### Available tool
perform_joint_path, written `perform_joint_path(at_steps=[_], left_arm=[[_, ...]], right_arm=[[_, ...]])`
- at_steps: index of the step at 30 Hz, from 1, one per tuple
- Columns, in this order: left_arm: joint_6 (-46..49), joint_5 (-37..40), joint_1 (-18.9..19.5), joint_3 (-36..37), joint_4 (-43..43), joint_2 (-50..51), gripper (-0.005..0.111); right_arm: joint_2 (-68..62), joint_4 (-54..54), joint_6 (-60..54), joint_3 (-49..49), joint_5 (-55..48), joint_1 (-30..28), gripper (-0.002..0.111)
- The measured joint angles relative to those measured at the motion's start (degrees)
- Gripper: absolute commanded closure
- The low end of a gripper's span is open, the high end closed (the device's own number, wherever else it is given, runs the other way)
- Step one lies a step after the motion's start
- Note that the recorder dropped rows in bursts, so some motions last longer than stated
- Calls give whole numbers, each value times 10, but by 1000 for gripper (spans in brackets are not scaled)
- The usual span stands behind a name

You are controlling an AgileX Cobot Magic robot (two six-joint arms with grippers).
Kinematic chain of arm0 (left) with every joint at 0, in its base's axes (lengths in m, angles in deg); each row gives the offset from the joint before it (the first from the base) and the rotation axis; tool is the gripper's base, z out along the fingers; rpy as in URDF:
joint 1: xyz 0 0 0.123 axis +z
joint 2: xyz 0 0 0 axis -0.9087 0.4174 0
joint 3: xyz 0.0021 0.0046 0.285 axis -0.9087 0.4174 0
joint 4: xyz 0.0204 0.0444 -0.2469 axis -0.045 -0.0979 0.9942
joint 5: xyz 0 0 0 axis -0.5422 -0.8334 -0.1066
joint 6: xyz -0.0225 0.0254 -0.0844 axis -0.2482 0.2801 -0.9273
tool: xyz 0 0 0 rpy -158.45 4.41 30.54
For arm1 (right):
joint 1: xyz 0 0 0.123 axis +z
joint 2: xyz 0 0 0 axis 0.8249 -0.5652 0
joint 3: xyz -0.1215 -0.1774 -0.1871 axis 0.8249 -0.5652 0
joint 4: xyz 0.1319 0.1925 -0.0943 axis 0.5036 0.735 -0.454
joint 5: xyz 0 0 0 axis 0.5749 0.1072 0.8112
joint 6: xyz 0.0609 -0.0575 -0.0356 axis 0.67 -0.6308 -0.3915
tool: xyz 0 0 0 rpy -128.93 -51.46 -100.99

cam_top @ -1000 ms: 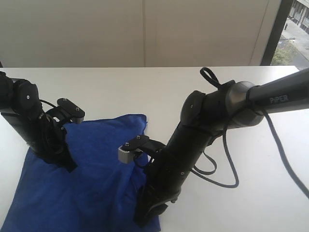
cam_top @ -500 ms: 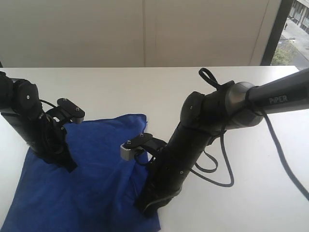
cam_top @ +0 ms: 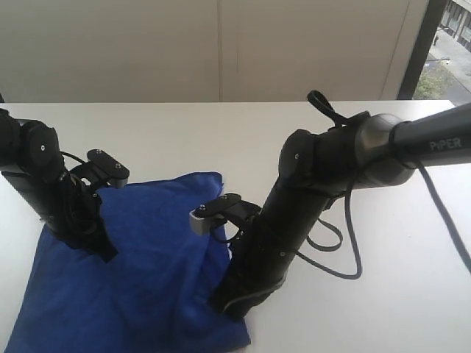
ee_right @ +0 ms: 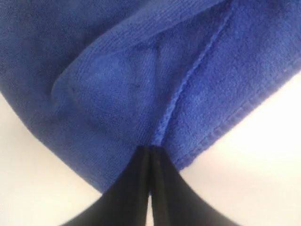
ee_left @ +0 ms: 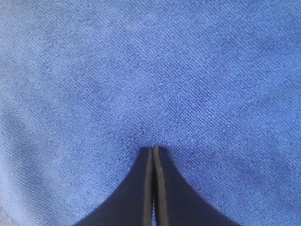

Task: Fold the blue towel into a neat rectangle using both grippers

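My right pincer (cam_top: 235, 305) is clenching the towel (cam_top: 147, 279). Its jaws are pressing together on the cloth's near right margin. In its own wrist view the stitched hem (ee_right: 225, 125) is slanting from the upper right down to the closed tips. My left pincer (cam_top: 103, 251) is sitting clenched too, tips down on the cloth's left side, and I am not able to tell whether any cloth is caught between them.

I am reading the exterior view as a clock face, with twelve at the far wall. The white table (cam_top: 221, 129) is carrying everything. The towel is lying rumpled over its near left part, and its long axis seems to be running from about seven o'clock up to the far corner at one.

From my right pincer the bulk of the cloth is spreading toward nine and ten o'clock, and bare table is lying at three. My left pincer is standing at about ten o'clock from the right one, across the cloth.

I am judging that the fold is going to carry the near edge toward twelve. My right pincer is sitting nearer that edge, so both will need to travel together or the fold will be skewing.
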Motion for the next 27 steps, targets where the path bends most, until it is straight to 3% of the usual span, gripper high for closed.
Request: perform_joint_path(at_steps=[10, 27], left_arm=[[0, 0, 0, 0, 0, 0, 107], [0, 0, 0, 0, 0, 0, 107]], right_arm=[[36, -23, 29, -67, 32, 0, 108], [72, -77, 100, -90, 43, 0, 108]])
